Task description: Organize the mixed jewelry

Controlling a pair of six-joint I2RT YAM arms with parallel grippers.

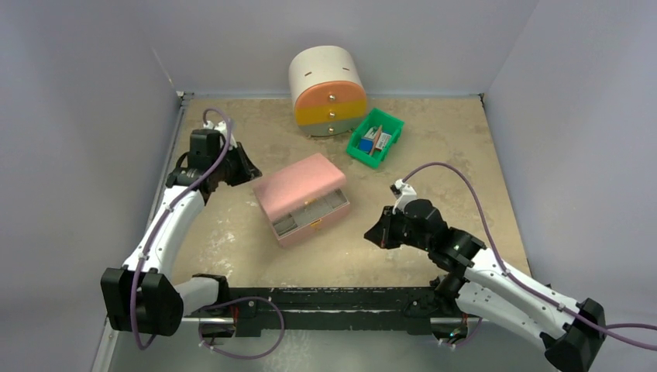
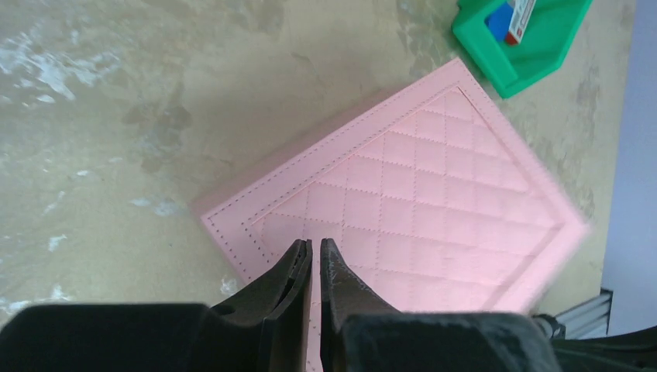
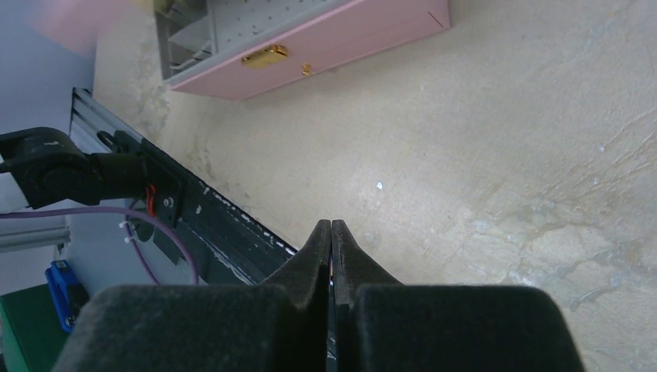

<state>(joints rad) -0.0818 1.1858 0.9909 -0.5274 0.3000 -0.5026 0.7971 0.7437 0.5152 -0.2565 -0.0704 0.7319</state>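
Left gripper [image 2: 316, 256] is seen with its jaws drawn almost together, only a thin slit left between the tips. Nothing is pinched there. It is held over the quilted lid of the pink jewelry box [image 1: 298, 186], at the corner turned towards the table's left edge. The right gripper [image 3: 331, 232] is pressed fully together with nothing seen in it, and is held low over the bare table [image 1: 465, 155] between the box and the right edge. The box is set near the table's middle, its lid partly open towards the near edge and its grey compartments exposed. The mixed jewelry is too small to be made out in any view. A round drawer unit [image 1: 325, 77] is placed at the far edge, with a green bin [image 1: 387, 139] just beside it.
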